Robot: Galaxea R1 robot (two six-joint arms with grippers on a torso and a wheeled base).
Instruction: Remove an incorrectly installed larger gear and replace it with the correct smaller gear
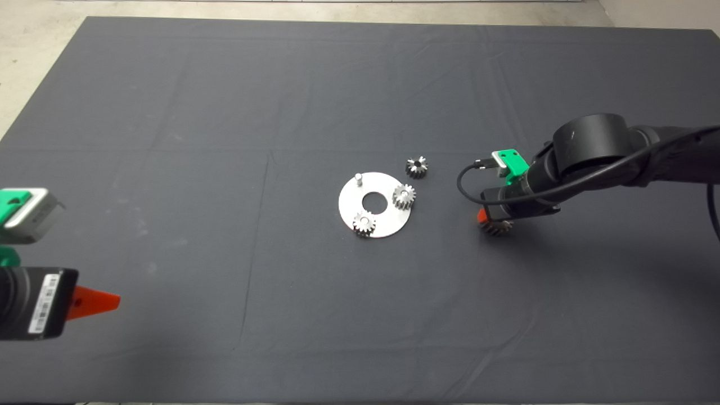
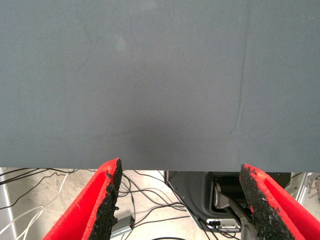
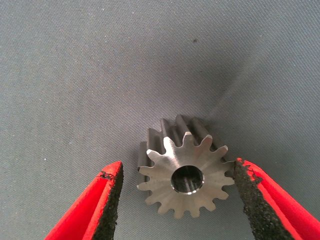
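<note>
The larger gear point(image 1: 497, 227) point(image 3: 186, 172) lies on the dark mat, right of the round steel plate point(image 1: 382, 222). My right gripper point(image 1: 490, 220) point(image 3: 178, 164) stands over it, open, with a finger on each side; one pad point(image 3: 246, 192) is at the teeth and the other pad point(image 3: 111, 197) stands a little off. The smaller gear point(image 1: 417, 166) lies loose on the mat just past the plate's far right rim. Two more small gears point(image 1: 404, 196) point(image 1: 364, 223) sit on the plate, and one peg point(image 1: 358, 179) is bare. My left gripper point(image 1: 93, 302) point(image 2: 180, 167) is parked open at the lower left edge.
The mat point(image 1: 225, 112) covers the whole table, with pale floor beyond its far edge. Past the mat's near edge the left wrist view shows cables point(image 2: 145, 195) and a dark base on the floor.
</note>
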